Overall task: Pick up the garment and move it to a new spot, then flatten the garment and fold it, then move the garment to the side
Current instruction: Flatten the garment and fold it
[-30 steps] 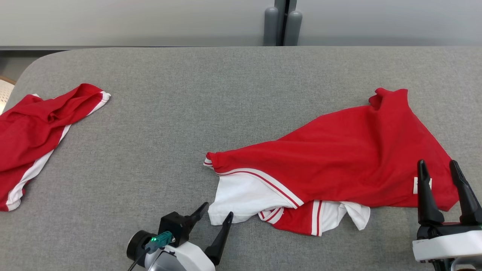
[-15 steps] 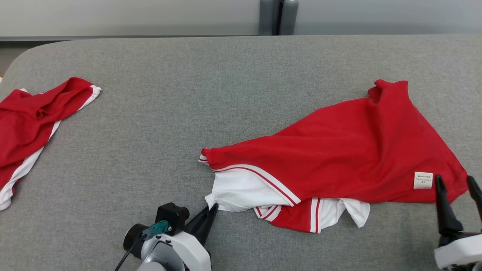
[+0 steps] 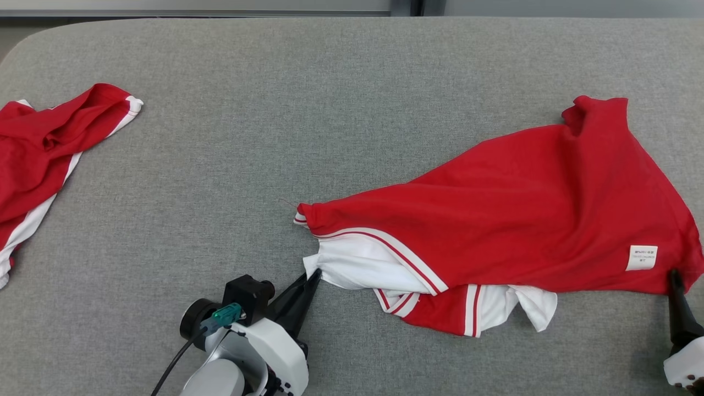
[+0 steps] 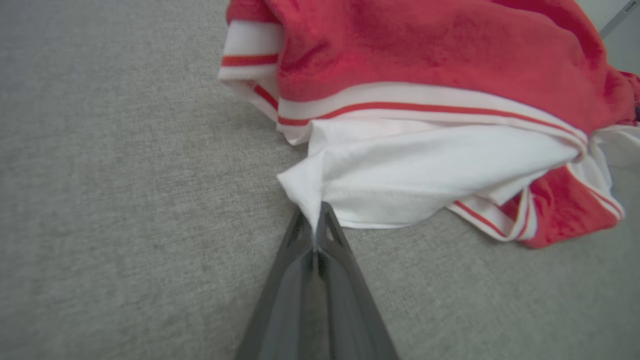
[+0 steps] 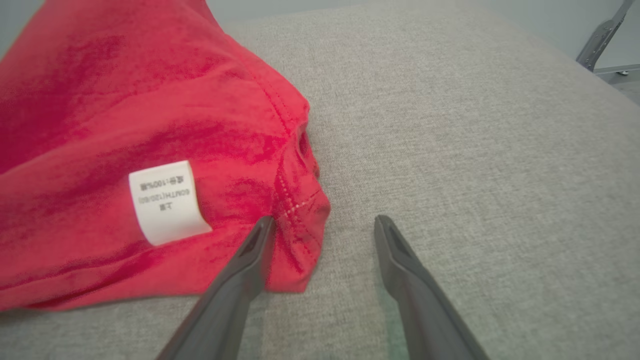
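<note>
On the grey padded table (image 3: 341,99), the red and white garment (image 3: 522,203) lies crumpled across the right half. Its red body is uppermost, and a white panel edged with red stripes shows along its near side. The left gripper (image 3: 311,278) has its 2 dark fingers pressed together on the near left corner of that white panel. In the left wrist view the white cloth is pinched into a small peak between the fingertips. The right gripper (image 5: 324,221) is at the garment's near right corner with its jaws wide apart, 1 finger over the red hem and the other over bare table. A white care label (image 3: 641,257) sits on the red cloth just beside that corner. A 2nd red and white garment (image 3: 38,148) lies bunched at the table's left edge, well apart from the 1st
</note>
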